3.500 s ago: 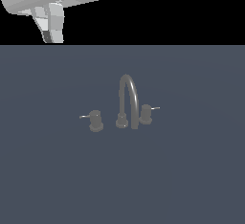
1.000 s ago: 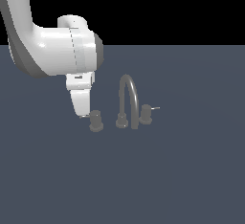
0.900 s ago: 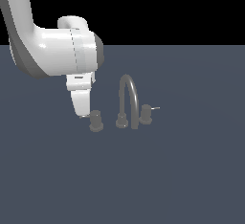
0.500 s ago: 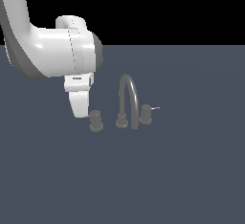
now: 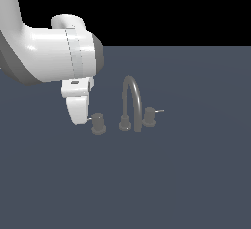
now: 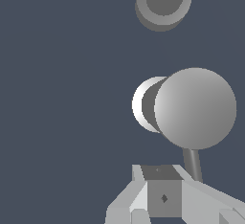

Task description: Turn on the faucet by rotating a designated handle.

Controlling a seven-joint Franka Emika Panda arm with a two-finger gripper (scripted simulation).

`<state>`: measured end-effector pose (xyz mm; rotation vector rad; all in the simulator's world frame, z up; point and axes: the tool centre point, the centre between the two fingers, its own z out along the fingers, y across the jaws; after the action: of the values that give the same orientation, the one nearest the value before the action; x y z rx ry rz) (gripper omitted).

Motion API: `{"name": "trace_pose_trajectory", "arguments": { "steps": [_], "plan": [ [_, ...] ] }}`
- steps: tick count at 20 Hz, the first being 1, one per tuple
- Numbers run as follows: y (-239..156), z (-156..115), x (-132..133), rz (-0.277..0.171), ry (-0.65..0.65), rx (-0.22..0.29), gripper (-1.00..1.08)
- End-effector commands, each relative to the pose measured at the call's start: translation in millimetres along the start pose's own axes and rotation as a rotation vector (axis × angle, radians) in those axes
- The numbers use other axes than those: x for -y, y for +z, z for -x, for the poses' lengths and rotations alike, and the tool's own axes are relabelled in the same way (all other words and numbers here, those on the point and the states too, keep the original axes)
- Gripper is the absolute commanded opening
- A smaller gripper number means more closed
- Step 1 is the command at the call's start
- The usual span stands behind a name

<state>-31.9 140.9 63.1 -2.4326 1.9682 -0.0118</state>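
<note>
Status, operator: handle (image 5: 98,123) sits on the table (image 5: 171,174) beside the faucet (image 5: 131,103), opposite its twin knob (image 5: 149,117); your fingers (image 6: 165,199) hover at its lever pin (image 6: 193,164), spread or pressed together you cannot tell; turning looks undone.

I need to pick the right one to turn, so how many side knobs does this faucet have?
2. One knob sits on the exterior view's left of the spout, beside the gripper. The other knob sits on the spout's right, its pin pointing right. None looks hidden.
</note>
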Motion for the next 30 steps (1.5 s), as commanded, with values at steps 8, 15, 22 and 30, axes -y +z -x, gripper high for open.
{"name": "trace_pose_trajectory", "arguments": {
  "steps": [8,15,22,30],
  "plan": [
    [-0.4,-4.0,-34.8,0.012,-0.004,-0.002,-1.00],
    [0.0,-3.6,-44.2,0.010,-0.023,0.004,-1.00],
    [-0.7,-36.1,-61.5,0.014,-0.008,-0.001,-1.00],
    [-0.4,-50.5,-53.2,0.013,-0.025,0.003,-1.00]
  ]
}}
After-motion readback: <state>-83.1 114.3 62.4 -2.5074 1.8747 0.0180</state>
